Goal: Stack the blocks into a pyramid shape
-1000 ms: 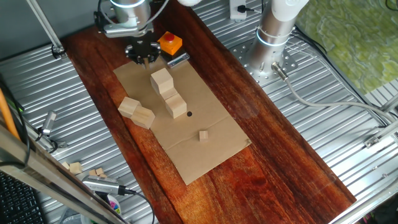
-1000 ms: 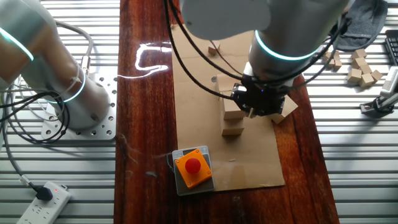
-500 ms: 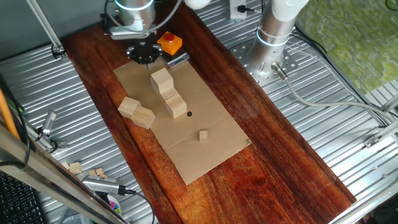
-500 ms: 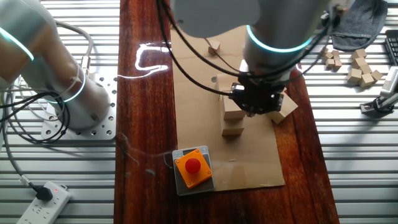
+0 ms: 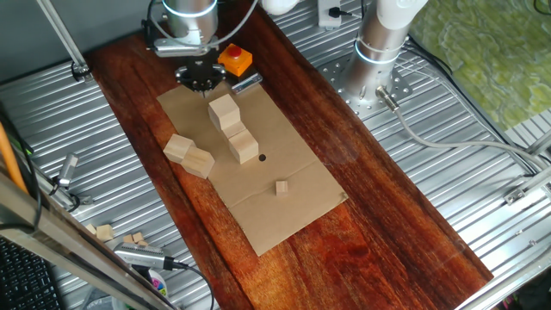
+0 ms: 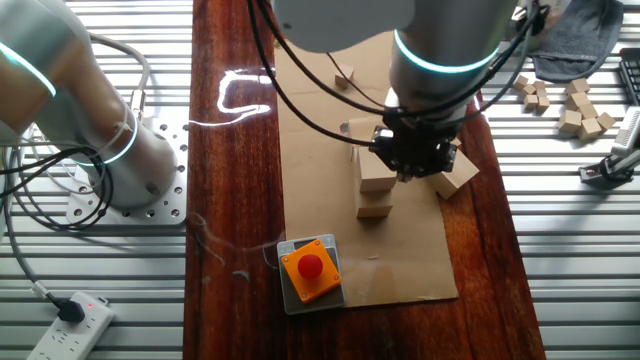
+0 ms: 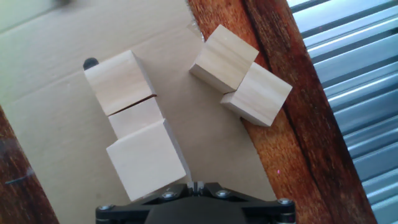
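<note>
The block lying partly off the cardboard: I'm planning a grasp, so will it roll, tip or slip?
Probably no rolling: the block is cube-like and rests on a flat face. It is likely stiff and fairly light, since it looks like plain wood. A push would probably also shove the neighbour block, which it touches.

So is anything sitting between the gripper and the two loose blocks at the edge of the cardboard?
Nothing visible does. In the hand view the two loose blocks lie touching each other, with only bare cardboard between them and the gripper. The row of blocks sits off to the side, not in that path.
</note>
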